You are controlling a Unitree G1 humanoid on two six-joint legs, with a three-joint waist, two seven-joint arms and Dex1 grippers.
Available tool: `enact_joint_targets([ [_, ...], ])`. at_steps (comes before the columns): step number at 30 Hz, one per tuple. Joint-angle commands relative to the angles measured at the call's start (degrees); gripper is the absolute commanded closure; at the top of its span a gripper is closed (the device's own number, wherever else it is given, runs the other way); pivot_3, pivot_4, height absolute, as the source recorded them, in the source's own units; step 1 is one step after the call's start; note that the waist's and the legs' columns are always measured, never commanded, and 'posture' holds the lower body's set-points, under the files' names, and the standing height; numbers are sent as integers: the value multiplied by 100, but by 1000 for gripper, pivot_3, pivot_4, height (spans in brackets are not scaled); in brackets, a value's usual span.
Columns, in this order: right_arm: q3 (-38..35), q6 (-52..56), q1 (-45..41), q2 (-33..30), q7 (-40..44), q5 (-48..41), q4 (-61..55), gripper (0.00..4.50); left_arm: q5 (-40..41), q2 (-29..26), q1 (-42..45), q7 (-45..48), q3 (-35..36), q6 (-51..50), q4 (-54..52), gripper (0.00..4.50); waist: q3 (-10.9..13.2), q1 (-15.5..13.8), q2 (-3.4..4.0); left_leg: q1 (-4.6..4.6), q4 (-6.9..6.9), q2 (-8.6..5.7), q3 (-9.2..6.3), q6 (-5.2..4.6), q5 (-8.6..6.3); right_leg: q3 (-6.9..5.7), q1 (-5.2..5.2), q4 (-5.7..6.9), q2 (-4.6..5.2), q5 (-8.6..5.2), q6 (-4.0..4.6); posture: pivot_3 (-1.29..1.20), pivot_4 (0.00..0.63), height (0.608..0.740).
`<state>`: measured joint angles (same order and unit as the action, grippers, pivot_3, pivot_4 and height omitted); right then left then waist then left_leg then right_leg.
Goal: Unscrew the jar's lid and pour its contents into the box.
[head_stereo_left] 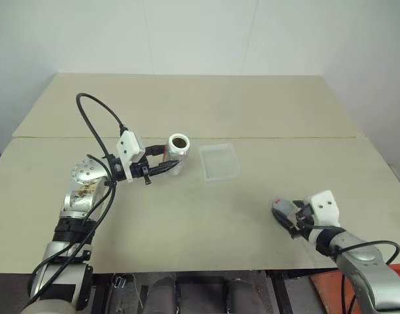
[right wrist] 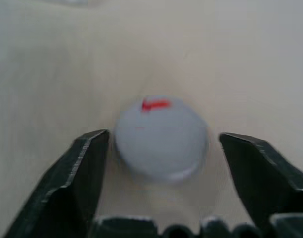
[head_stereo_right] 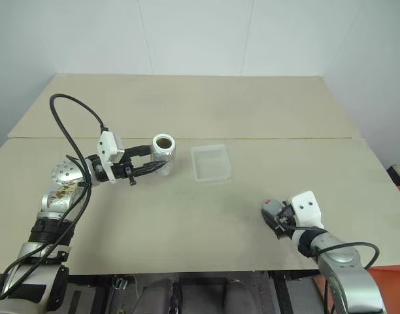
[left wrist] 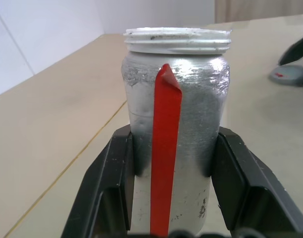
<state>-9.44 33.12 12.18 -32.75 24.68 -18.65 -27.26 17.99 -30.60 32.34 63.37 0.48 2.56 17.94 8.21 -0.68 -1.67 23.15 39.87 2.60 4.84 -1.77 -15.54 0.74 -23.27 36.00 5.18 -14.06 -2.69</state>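
Left eye view: the left gripper (head_stereo_left: 166,163) is clamped on the jar (head_stereo_left: 178,152), lifted off the table (head_stereo_left: 187,222) with its mouth uncovered, just beside the box (head_stereo_left: 219,161), while the right gripper (head_stereo_left: 286,219) sits low at the near right with its fingers spread around the lid (head_stereo_left: 280,207), which lies on the table well apart from the box. Left wrist view: both black fingers (left wrist: 109,183) press the jar's silvery sides, a red strip running down its front, the threaded rim bare. Right wrist view: the fingers (right wrist: 72,178) stand wide on either side of the grey lid with its red mark, a gap visible on each side, so nothing is held.
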Motion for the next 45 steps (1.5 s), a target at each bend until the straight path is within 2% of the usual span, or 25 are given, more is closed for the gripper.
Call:
enact_joint_targets([
  [1, -142, -216, 43, -284, 83, 263, -460, 17, -10, 20, 252, -63, 103, 201, -17, 2657, 0, 11, 0, -1, 1, 0, 0, 0, 0, 0, 0, 3, 0, 0, 0, 0, 150, 740],
  [6, -790, -183, -34, -720, 620, -135, -818, 17, -315, 35, 486, -171, 17, 673, 385, 2657, 0, 8, 0, -6, 0, 0, 0, 0, 0, 1, 2, 3, -2, 0, 0, 0, 150, 740],
  [11, -1162, -65, -157, -1282, 1458, -780, -1192, 17, -934, 126, 1116, -348, -184, 1689, 1409, 2657, 0, -8, -1, -4, 2, -2, 2, 0, 0, -4, 8, -2, -3, 1, -2, 0, 150, 740],
  [18, -1142, 289, -461, -1388, 1501, -1334, -1674, 17, -1933, 294, 2277, -595, -706, 3318, 3194, 2657, 2, -29, -5, 9, 6, -9, 7, 0, 0, -13, 8, -8, 2, 2, -4, 0, 150, 740],
  [22, -1099, 411, -434, -1326, 1368, -1466, -1885, 17, -2702, 422, 2955, -1331, -1065, 4089, 4200, 2657, 5, -37, -10, 14, 8, -10, 7, -1, -1, -16, 7, -12, 2, 3, -5, 0, 150, 740],
  [26, -1074, 439, -265, -1214, 1192, -1433, -2003, 17, -3742, 500, 3594, -2555, -1618, 4726, 4816, 2657, 11, -40, -20, 16, 10, -10, 5, -2, -1, -16, 6, -11, 2, 4, -7, 0, 150, 740],
  [32, -956, 428, -57, -1032, 885, -1343, -2201, 17, -6309, 403, 4426, -5689, -3303, 5119, 5117, 2657, 16, -78, -29, 20, 9, -15, 6, -2, -1, -15, 4, -14, 5, 5, -13, 0, 150, 740],
  [40, -911, 417, 156, -907, 673, -1338, -2373, 17, -8691, 709, 5163, -9067, -5360, 4278, 5627, 2657, 27, -85, -47, 23, 9, -14, 9, -2, -1, -14, -2, -10, 5, 3, -17, 0, 150, 740],
  [45, -933, 418, 240, -893, 667, -1429, -2460, 17, -9520, 895, 5430, -10346, -6206, 3623, 5875, 2657, 31, -91, -54, 30, 9, -14, 9, -2, -1, -15, -8, -11, 6, 2, -18, 0, 150, 740],
])
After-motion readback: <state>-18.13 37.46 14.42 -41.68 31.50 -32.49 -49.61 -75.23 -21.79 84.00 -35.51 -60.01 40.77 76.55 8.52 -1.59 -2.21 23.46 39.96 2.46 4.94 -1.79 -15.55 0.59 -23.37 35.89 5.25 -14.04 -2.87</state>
